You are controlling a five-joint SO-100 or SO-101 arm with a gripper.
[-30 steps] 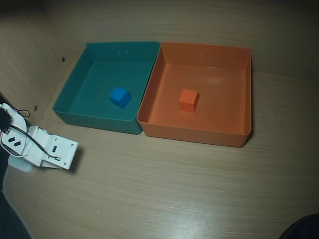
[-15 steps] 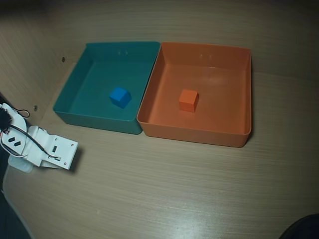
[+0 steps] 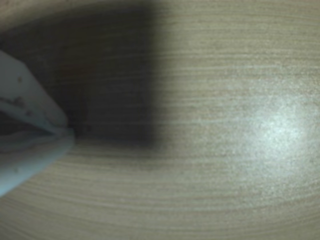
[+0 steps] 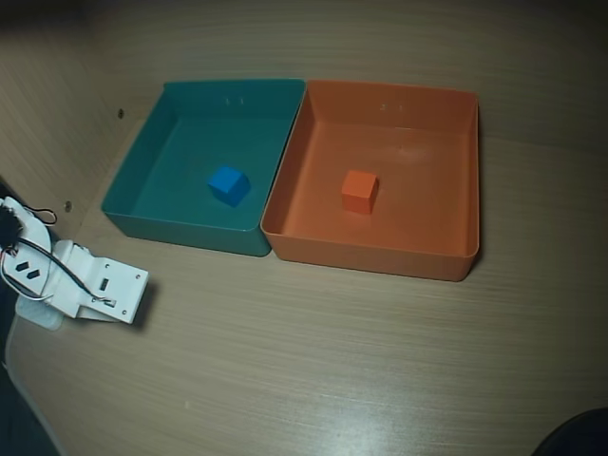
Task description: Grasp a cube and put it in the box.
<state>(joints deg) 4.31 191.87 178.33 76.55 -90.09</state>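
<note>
In the overhead view the small orange cube [image 4: 359, 190] rests on the floor of the orange box [image 4: 370, 253], a little left of its middle. My white arm [image 4: 90, 285] lies folded low at the table's left edge, well clear of both trays. The blurred wrist view shows only bare wood; my gripper [image 3: 69, 132] enters from the left, its two white fingers meeting at the tips with nothing between them. Neither cube nor box appears in the wrist view.
A teal-green tray [image 4: 180, 228] stands against the orange box's left wall, with a small blue cube [image 4: 228, 184] inside. Bare wooden tabletop [image 4: 332, 361] stretches in front of both trays. A dark object [image 4: 575, 435] sits at the bottom right corner.
</note>
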